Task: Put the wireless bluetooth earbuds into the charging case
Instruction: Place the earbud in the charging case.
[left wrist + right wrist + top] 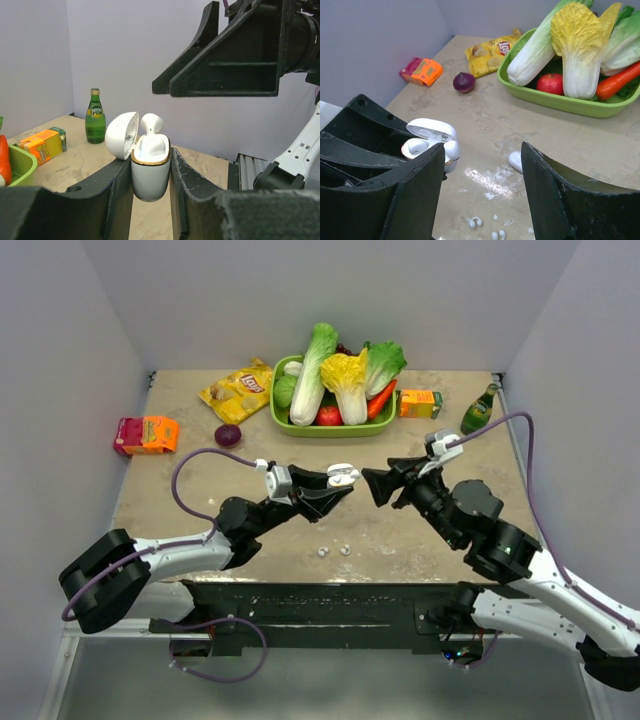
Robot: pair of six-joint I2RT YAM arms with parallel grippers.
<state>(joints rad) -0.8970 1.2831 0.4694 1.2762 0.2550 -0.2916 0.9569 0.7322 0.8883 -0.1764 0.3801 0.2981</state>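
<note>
Far to the left of the charging case [150, 172] and beyond it, a red and orange snack pack [146, 434] is lying by the wall. A yellow Lay's chip bag [238, 390] is lying farther back from the case, also on its left. A red onion [228, 435] is sitting nearer the case, behind it and to the left.

The left gripper [338, 490] is clamping the white charging case between its two fingers [182, 180] and holding it upright above the table [420, 530]. The case's lid [121, 135] is hanging open toward the back of the table. One white earbud [151, 123] is sitting in the case with its top sticking up above the gold rim. A larger white object is lying on the table just below the case, to its right. Two tiny white buds [322, 552] are lying nearer the arms' bases than the case.

A green basket [300, 428] is standing behind the case, carrying cabbages, a tomato and a carrot.

Just to the right of the case, the right gripper [372, 483] is facing it, jaws spread wide, gripping nothing and not touching the case.

An orange juice carton [420, 403] is lying behind the case and to its right. A green Perrier bottle [478, 410] is standing farther right again, near the wall.
</note>
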